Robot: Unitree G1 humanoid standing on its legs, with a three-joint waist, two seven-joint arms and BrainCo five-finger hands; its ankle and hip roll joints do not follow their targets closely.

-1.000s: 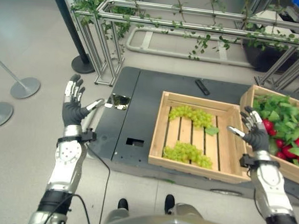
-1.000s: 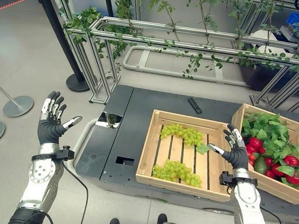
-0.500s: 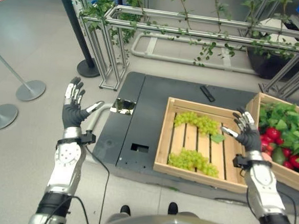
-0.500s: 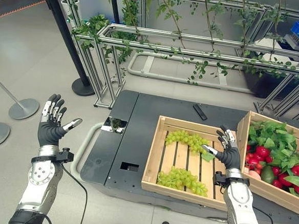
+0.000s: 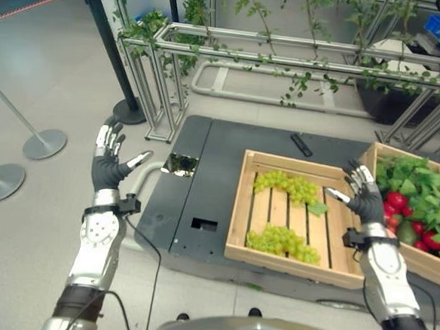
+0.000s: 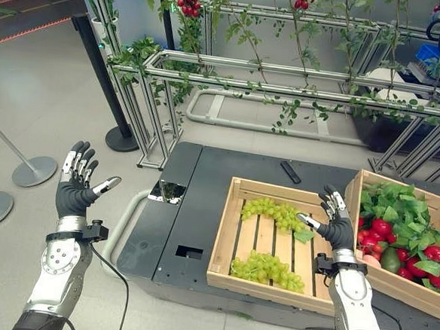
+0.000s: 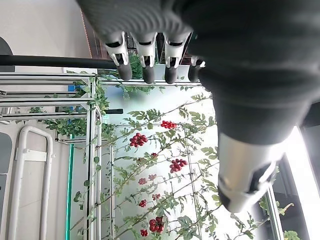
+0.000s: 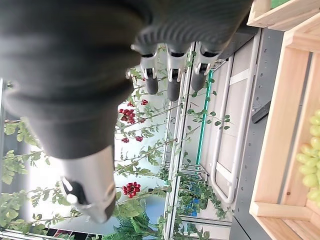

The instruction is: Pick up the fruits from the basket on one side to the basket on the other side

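A slatted wooden crate point(image 5: 240, 204) on a black platform holds two bunches of green grapes, one at the back point(image 5: 283, 186) and one at the front point(image 5: 282, 241). To its right, a second crate point(image 6: 393, 286) is packed with red fruits point(image 6: 378, 227), an avocado point(image 6: 391, 258) and green leaves. My right hand point(image 5: 366, 202) is raised over the gap between the two crates, open and holding nothing. My left hand point(image 5: 108, 168) is raised over the floor left of the platform, open and empty. Straight fingers point(image 7: 145, 65) show in the left wrist view, and straight fingers point(image 8: 172, 75) in the right wrist view.
The black platform point(image 5: 205, 164) carries a small black remote-like bar point(image 5: 301, 145) behind the grape crate. A metal frame with vines point(image 5: 288, 49) stands behind it. A black pole point(image 5: 111, 52) and round stanchion bases point(image 5: 44, 144) stand on the floor at the left.
The whole picture has shifted, so the camera has moved. Both hands stay raised and open. The right hand has come slightly closer to the grape crate's right edge.
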